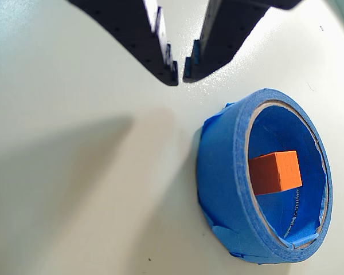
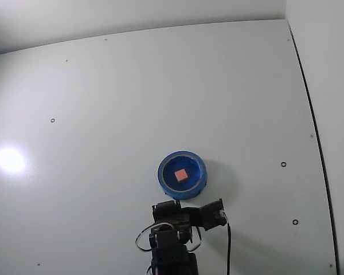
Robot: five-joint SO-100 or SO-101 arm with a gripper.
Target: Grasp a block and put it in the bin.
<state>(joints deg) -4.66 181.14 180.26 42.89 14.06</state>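
The block [image 1: 275, 172] is a small orange-red cube lying inside the bin [image 1: 226, 172], a round blue container with a thick taped rim; in the fixed view the block [image 2: 182, 175] shows pink-red at the centre of the bin [image 2: 165, 173]. My gripper [image 1: 180, 75] enters the wrist view from the top, above and left of the bin, its dark fingertips almost touching and holding nothing. In the fixed view the gripper [image 2: 173, 204] sits just below the bin's near rim, apart from the block.
The white table [image 2: 160, 97] spreads out on all sides of the bin, dotted with small screw holes. A dark seam [image 2: 312, 126] runs down its right side. A cable [image 2: 227, 246] hangs beside the arm at the bottom edge.
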